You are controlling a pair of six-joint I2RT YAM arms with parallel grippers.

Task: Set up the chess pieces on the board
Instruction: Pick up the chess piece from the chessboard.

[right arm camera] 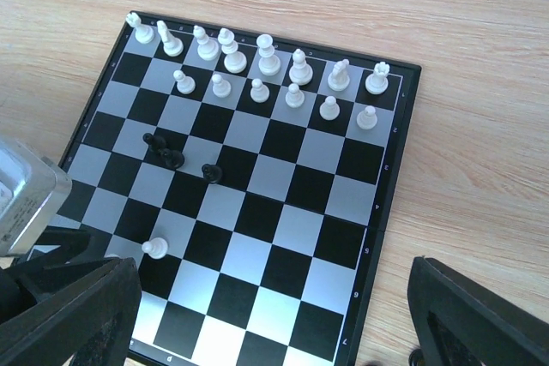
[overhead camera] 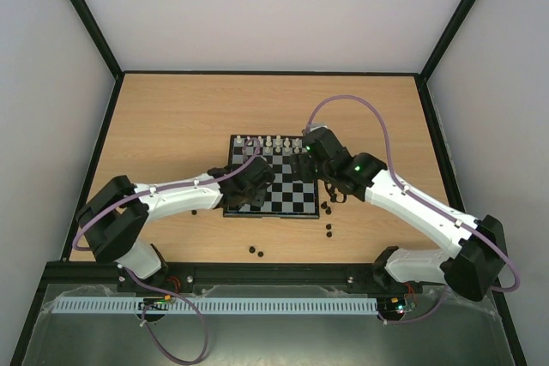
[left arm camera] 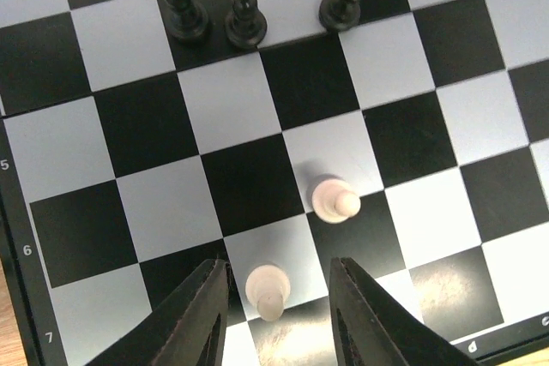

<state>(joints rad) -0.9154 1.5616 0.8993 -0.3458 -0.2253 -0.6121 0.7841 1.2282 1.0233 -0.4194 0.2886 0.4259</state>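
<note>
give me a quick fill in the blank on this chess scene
The left gripper straddles a ___ pawn. The right wrist view shows ___ black pieces on the board. The right gripper is ___ and holds nothing.
Missing: white; three; open.

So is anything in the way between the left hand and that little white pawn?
No, nothing visible. The white pawn sits right between the two fingers of the left hand, with a small gap on each side. The other white pawn stands a square further on, outside the fingers.
</note>
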